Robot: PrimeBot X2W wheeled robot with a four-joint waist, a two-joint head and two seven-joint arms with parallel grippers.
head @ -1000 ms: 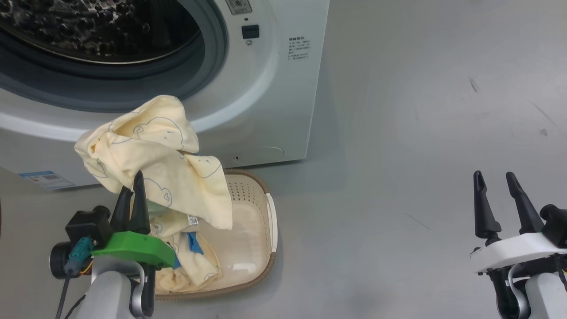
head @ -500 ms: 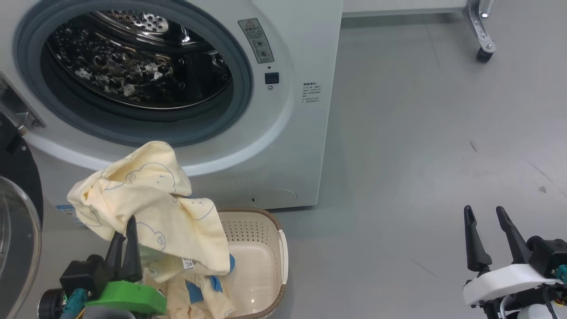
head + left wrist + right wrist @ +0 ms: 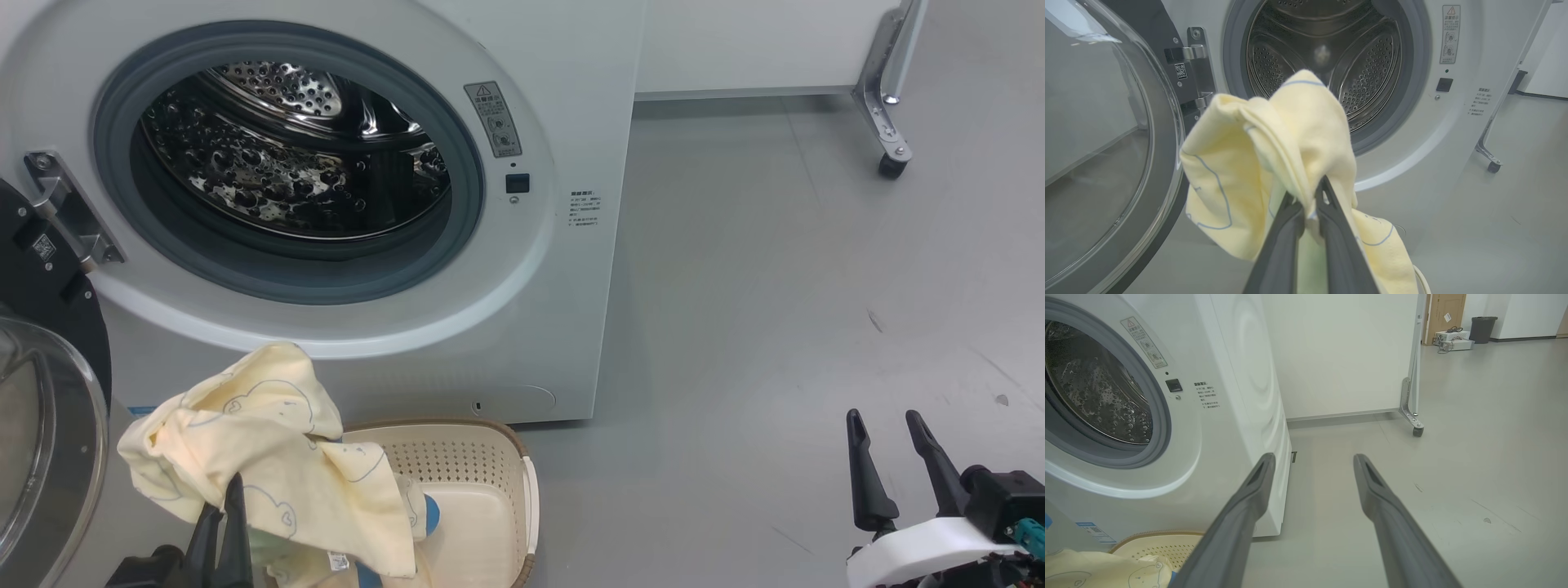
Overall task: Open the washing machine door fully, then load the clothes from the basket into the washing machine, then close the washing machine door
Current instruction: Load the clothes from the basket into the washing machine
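Observation:
The white washing machine (image 3: pixel 563 73) stands with its steel drum (image 3: pixel 286 163) exposed. Its door (image 3: pixel 41 425) hangs swung open at the left, glass bowl facing me. My left gripper (image 3: pixel 224 502) is shut on a pale yellow garment (image 3: pixel 261 457) with blue prints, lifted above the cream basket (image 3: pixel 482 482). In the left wrist view the garment (image 3: pixel 1274 151) drapes over the closed gripper (image 3: pixel 1306 200), in front of the drum (image 3: pixel 1331 61) opening. More clothes and a blue piece (image 3: pixel 430 513) lie in the basket. My right gripper (image 3: pixel 882 429) stands open over bare floor, holding nothing.
A white panel on a metal caster leg (image 3: pixel 886 122) stands behind the machine at the right. Grey floor (image 3: pixel 775 327) stretches to the right of the machine. In the right wrist view, boxes and a dark bin (image 3: pixel 1483 328) sit far off by a wall.
The head camera has tilted up, bringing the whole drum opening and the open door into view. The garment stays clamped in my left gripper. The right gripper stays open.

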